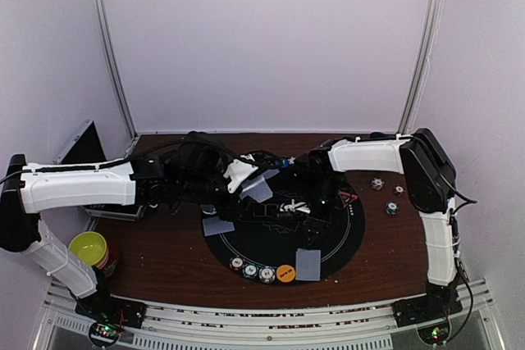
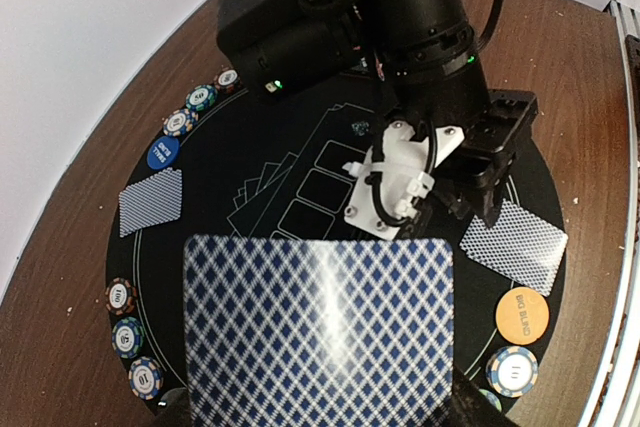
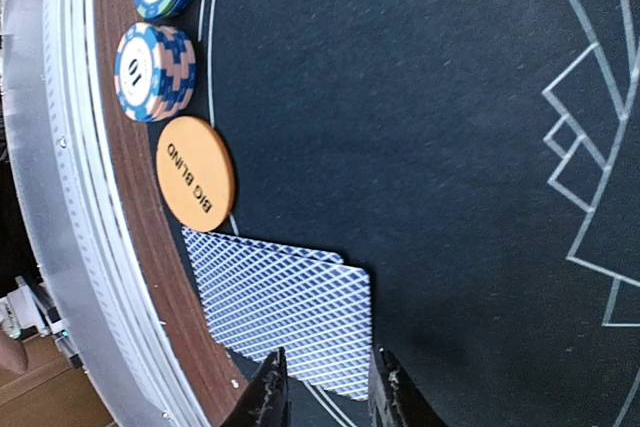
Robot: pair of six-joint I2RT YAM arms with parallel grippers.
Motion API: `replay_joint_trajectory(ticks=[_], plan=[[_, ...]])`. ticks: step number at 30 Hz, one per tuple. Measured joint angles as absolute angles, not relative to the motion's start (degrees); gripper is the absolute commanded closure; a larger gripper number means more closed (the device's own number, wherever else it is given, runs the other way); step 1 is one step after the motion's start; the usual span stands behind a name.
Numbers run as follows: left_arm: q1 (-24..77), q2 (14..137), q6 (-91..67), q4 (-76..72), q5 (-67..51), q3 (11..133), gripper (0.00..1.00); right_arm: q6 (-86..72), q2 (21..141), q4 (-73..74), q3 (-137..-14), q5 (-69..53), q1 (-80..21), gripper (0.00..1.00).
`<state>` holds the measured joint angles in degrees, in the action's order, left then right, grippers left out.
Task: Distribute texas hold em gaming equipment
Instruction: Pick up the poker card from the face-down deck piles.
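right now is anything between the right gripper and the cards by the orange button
Nothing visible does. The right gripper hangs directly over the cards beside the orange button, fingers apart, with black mat, brown wood and the button around them.

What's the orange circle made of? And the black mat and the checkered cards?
The orange button looks like smooth matte plastic, with printed letters. The black mat seems to be felt or fabric: dull, slightly fuzzy surface. The cards look like thin coated paper or plastic; a streak of glare on the near card suggests gloss.
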<state>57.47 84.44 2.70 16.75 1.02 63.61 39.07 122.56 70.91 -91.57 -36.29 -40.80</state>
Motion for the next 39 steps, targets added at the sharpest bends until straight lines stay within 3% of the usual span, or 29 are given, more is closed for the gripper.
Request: replay_joint_trajectory(ticks=[19, 31, 39], plan=[[57.47, 84.44, 2.68, 16.78, 1.02, 63.61, 0.40, 24.56, 108.42, 58.59, -91.64, -32.51, -38.59, 0.59], [57.47, 84.42, 2.70, 16.75, 1.06, 63.61, 0.40, 2.76, 93.36, 29.10, -80.79, -48.21, -33.43, 0.49], [57.47, 84.42, 2.68, 16.75, 1.04, 63.61, 0.40, -5.23, 93.54, 18.41, -77.76, -55.68, -35.57, 0.44]])
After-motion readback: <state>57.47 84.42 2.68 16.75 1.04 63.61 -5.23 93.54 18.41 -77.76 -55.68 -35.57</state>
